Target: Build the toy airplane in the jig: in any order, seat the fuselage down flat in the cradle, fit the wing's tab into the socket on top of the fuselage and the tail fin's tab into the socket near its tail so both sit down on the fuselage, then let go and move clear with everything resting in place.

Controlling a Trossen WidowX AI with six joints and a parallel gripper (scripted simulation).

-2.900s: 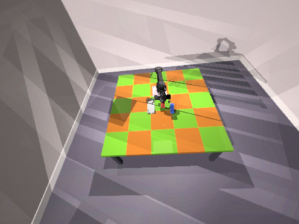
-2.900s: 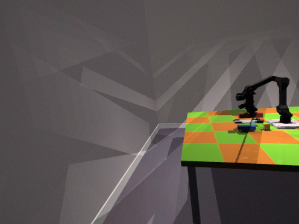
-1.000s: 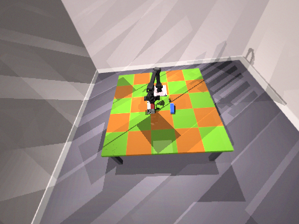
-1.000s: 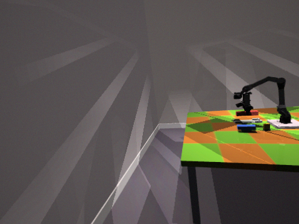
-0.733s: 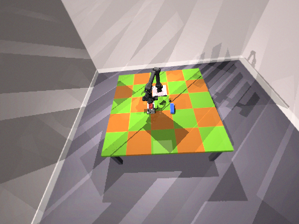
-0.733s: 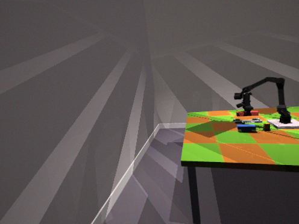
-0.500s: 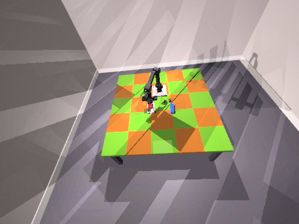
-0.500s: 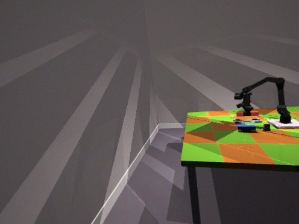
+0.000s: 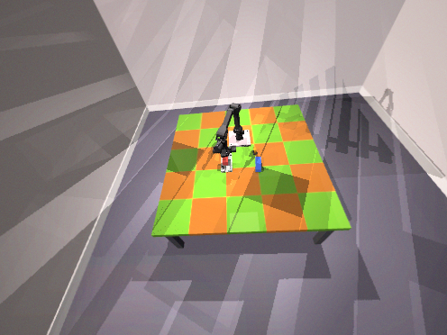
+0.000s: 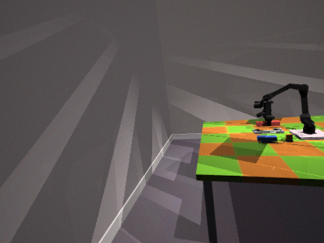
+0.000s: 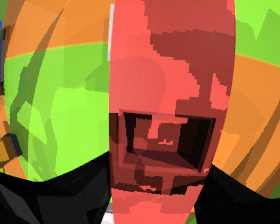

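My gripper point(image 9: 225, 155) point(image 10: 268, 124) point(image 11: 156, 156) is shut on the red fuselage point(image 9: 224, 161) point(image 10: 276, 123) point(image 11: 135, 75), pointing down, with a finger on each side of it. The fuselage's open rectangular socket faces up in the wrist view. The fuselage appears above the grey-white jig point(image 9: 229, 168) point(image 10: 278, 130); its exact height and alignment cannot be told, as it hides much of the jig in the wrist view. The blue wing point(image 9: 258, 164) point(image 10: 267, 138) lies on the table to the jig's right in the top view. The small dark and yellow tail fin point(image 9: 254, 152) point(image 10: 289, 138) point(image 11: 6, 149) is near it.
The arm's white base plate point(image 9: 245, 143) point(image 10: 297, 134) is behind the parts in the top view. The checkered green and orange table point(image 9: 245, 221) point(image 10: 219, 166) bears everything. Strong shadows cross the table.
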